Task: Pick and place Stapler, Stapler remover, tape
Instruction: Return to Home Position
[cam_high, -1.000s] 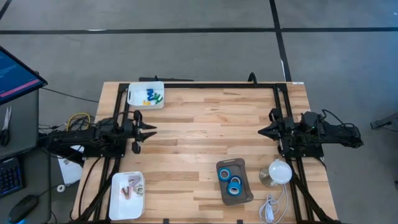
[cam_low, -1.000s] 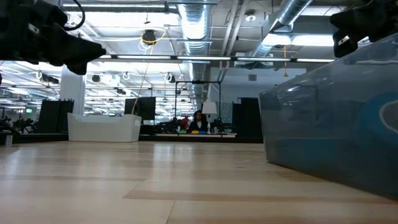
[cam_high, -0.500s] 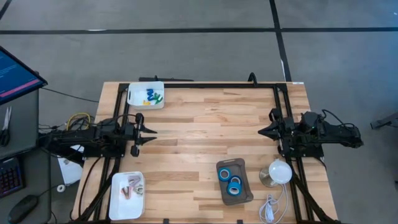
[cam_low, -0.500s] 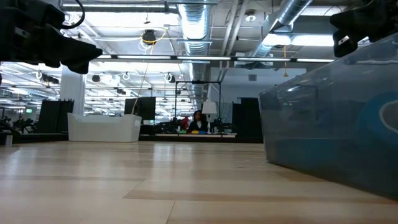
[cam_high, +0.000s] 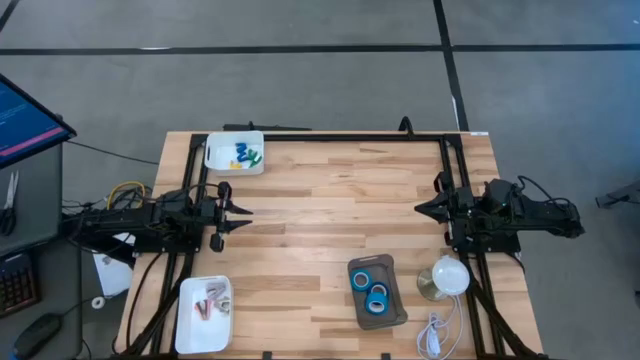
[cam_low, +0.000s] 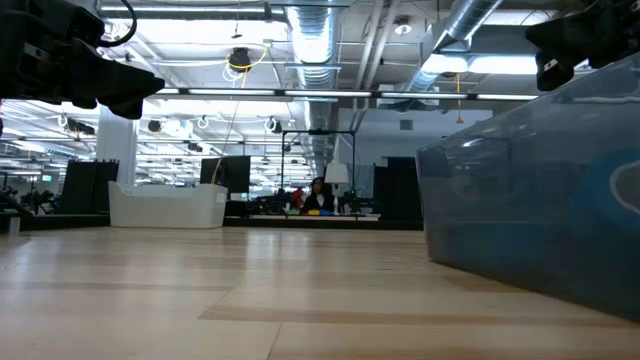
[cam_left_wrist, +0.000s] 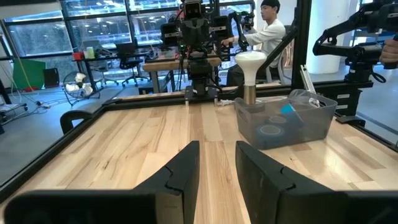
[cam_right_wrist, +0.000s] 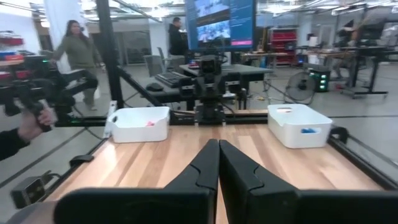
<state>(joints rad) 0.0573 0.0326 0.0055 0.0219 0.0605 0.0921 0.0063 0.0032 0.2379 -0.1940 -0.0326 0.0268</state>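
Two blue tape rolls (cam_high: 362, 279) (cam_high: 377, 298) lie in a grey see-through bin (cam_high: 392, 312) near the table's front right; the bin also shows in the left wrist view (cam_left_wrist: 311, 121). Small blue and green pieces (cam_high: 245, 154) lie in a white tray (cam_high: 218, 158) at the far left. Pinkish pieces (cam_high: 210, 301) lie in a white tray (cam_high: 192, 325) at the near left. Which of these is the stapler or the stapler remover I cannot tell. My left gripper (cam_high: 243, 213) (cam_left_wrist: 217, 146) hovers open at the left edge. My right gripper (cam_high: 418, 209) (cam_right_wrist: 218, 144) hovers shut at the right edge.
A white dome lamp (cam_high: 448, 276) with its cord (cam_high: 434, 330) stands right of the bin. A black frame (cam_high: 320, 137) runs along the table's far and side edges. Bare wood lies between the two grippers. People stand in the room beyond; a hand (cam_right_wrist: 31, 124) holds a device there.
My left gripper has turned a little in place; its fingers keep the same gap.
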